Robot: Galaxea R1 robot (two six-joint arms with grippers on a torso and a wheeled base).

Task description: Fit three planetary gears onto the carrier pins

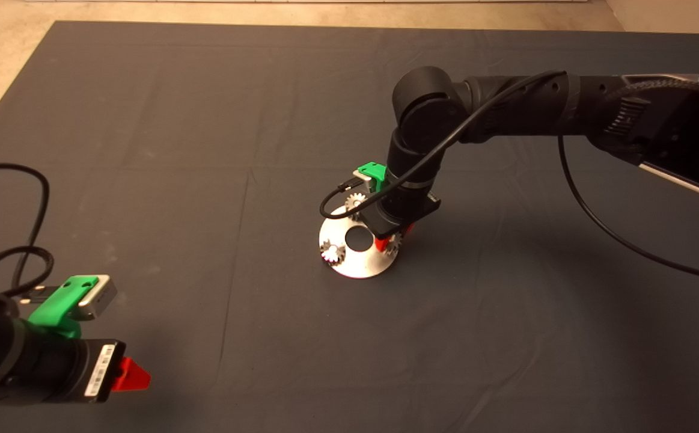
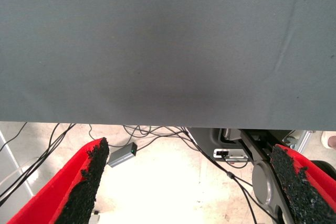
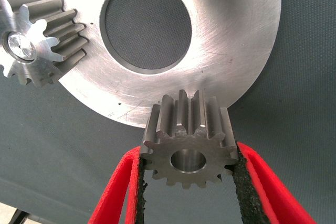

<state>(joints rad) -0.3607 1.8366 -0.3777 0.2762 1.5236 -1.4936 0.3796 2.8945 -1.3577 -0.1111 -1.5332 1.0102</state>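
Observation:
The shiny round disc (image 1: 361, 264) with a large central hole lies mid-mat. One planetary gear (image 1: 355, 201) sits on its far side and another (image 1: 332, 252) on its near-left side. That one (image 3: 39, 40) shows a carrier pin (image 3: 21, 45) in its centre. My right gripper (image 1: 390, 242) reaches down at the disc's right rim (image 3: 236, 51), shut on a third gear (image 3: 189, 129). That gear's centre hole shows no pin, and the pin beneath it is hidden. My left gripper (image 1: 133, 376) is parked at the lower left, open (image 2: 191, 187) and holding nothing.
The right arm (image 1: 505, 102) stretches in from the right with a black cable (image 1: 613, 234) hanging over the mat. Cables (image 1: 30, 240) lie at the mat's left edge. Beyond the mat's edge the left wrist view shows floor with wires (image 2: 157, 129).

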